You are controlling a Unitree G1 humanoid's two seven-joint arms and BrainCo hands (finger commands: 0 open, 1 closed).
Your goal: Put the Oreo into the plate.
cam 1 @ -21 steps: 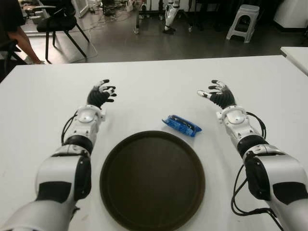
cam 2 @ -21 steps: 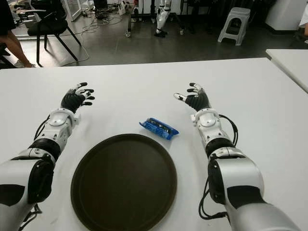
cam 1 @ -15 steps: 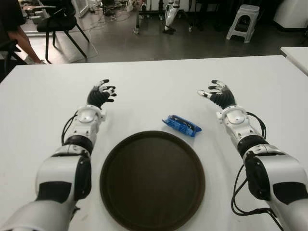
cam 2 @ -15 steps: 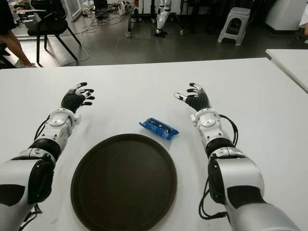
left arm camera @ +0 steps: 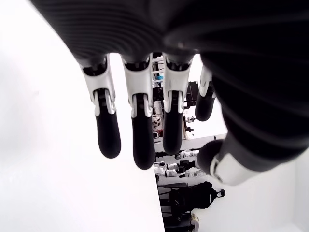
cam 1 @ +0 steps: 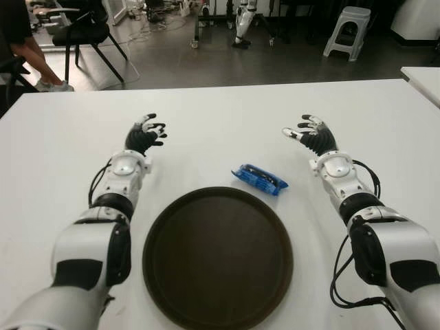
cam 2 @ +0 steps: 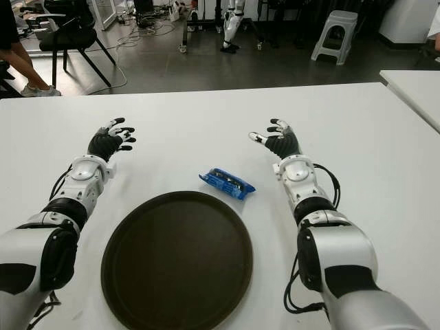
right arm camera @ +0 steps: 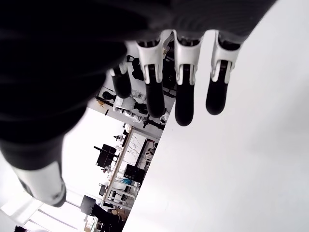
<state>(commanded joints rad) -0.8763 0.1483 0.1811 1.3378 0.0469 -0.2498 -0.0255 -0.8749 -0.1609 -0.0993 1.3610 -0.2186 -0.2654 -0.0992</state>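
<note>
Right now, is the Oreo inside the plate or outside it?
Outside: the Oreo pack lies on the white table, just beyond the plate rim.

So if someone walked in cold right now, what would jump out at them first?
The big dark round plate, empty, at the near middle of the white table. Just beyond its far rim, apart from it, lies the blue Oreo pack. The left hand and right hand flank it farther out, fingers spread, holding nothing.
</note>
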